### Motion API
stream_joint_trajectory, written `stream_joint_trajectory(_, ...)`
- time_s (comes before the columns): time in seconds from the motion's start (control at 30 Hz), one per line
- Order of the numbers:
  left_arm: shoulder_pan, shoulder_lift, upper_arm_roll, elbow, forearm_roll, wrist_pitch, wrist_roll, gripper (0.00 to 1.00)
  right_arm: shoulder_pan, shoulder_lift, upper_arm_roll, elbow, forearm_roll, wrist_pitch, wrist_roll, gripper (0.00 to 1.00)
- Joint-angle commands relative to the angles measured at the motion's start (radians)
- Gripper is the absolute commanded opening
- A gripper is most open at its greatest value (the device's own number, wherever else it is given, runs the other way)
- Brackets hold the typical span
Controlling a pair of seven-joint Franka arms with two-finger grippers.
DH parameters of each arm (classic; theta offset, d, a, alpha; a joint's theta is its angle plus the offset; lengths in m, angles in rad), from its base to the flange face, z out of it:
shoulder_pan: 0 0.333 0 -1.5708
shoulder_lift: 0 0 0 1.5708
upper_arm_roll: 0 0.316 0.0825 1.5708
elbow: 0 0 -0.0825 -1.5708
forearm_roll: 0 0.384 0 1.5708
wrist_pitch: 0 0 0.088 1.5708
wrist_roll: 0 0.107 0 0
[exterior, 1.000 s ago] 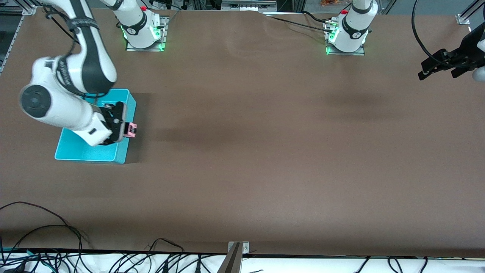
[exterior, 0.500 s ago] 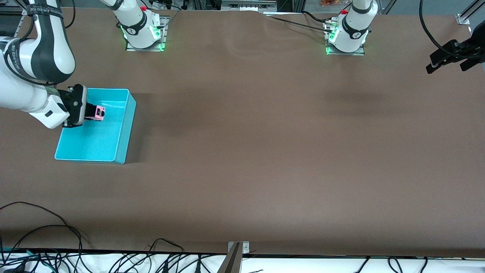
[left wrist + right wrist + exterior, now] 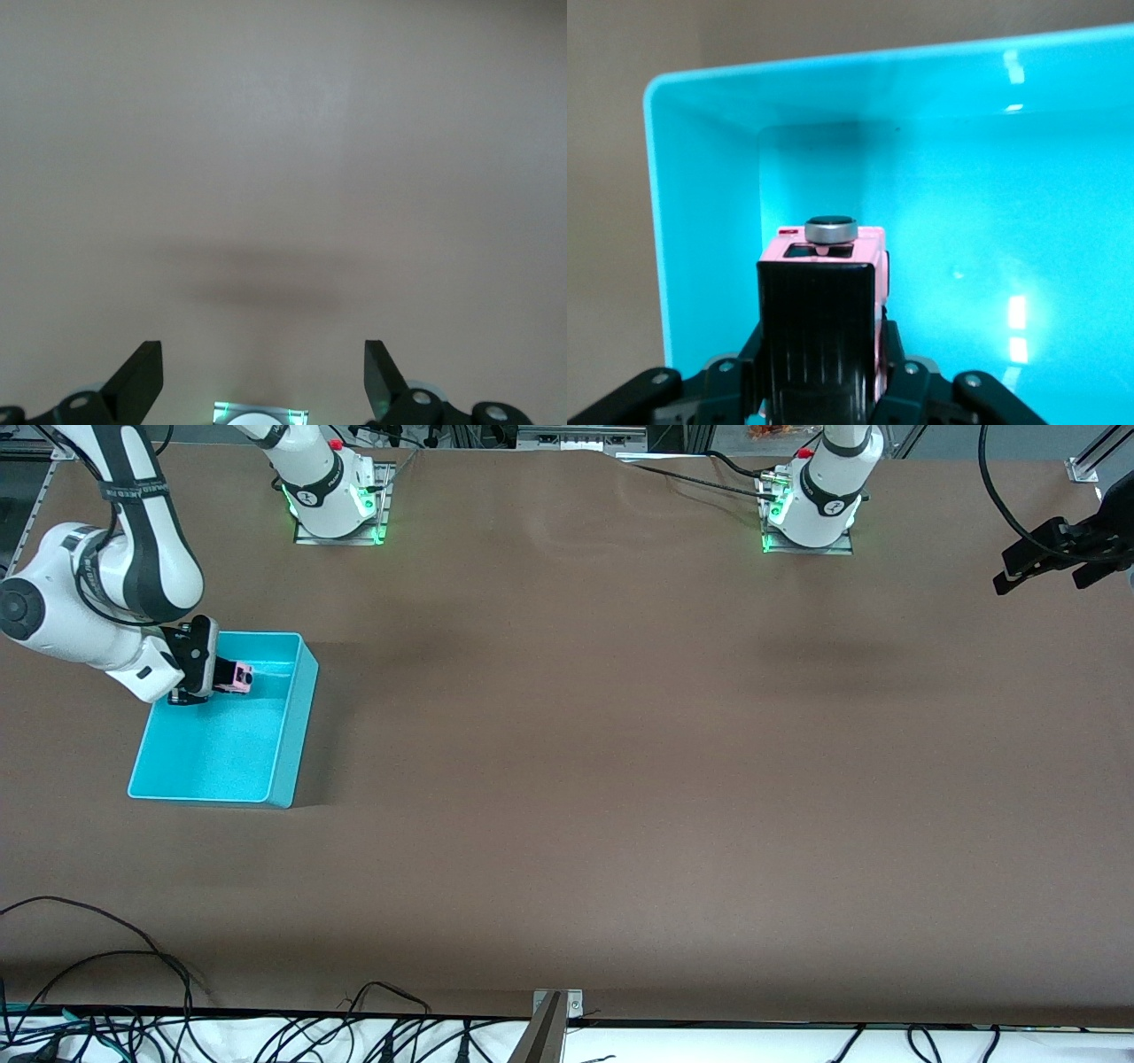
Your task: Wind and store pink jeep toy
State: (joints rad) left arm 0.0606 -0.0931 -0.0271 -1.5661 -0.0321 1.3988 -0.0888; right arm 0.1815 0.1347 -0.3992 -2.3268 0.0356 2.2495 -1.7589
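Front view: right gripper (image 3: 229, 676) is clamped tight on the pink jeep toy (image 3: 240, 677), holding it over the turquoise bin (image 3: 292, 726) at the bin's end nearest the robot bases; bin sits on the brown table (image 3: 620, 779) toward the right arm's end; right wrist view shows the jeep (image 3: 833, 257) pinched between the black fingers (image 3: 818, 328) above the bin floor; left gripper (image 3: 1045, 567) waits over the left arm's end of the table, jaws spread wide, holding nothing.
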Motion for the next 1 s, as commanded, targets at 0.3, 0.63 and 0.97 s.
stream_joint_trajectory(0.3, 0.004, 0.012, 0.001, 0.029, -0.018, -0.029, 0.006, 1.0, -0.008, 0.105, -0.001, -0.013, 0.026, 0.111, -0.042, 0.04)
stream_joint_trajectory(0.63, 0.004, 0.012, 0.001, 0.029, -0.018, -0.029, 0.006, 1.0, -0.007, 0.155, 0.002, -0.011, 0.11, 0.134, -0.066, 0.17)
stream_joint_trajectory(0.97, 0.004, 0.013, -0.001, 0.017, -0.018, -0.038, 0.003, 1.0, 0.004, 0.152, 0.013, 0.023, 0.128, 0.124, -0.068, 1.0)
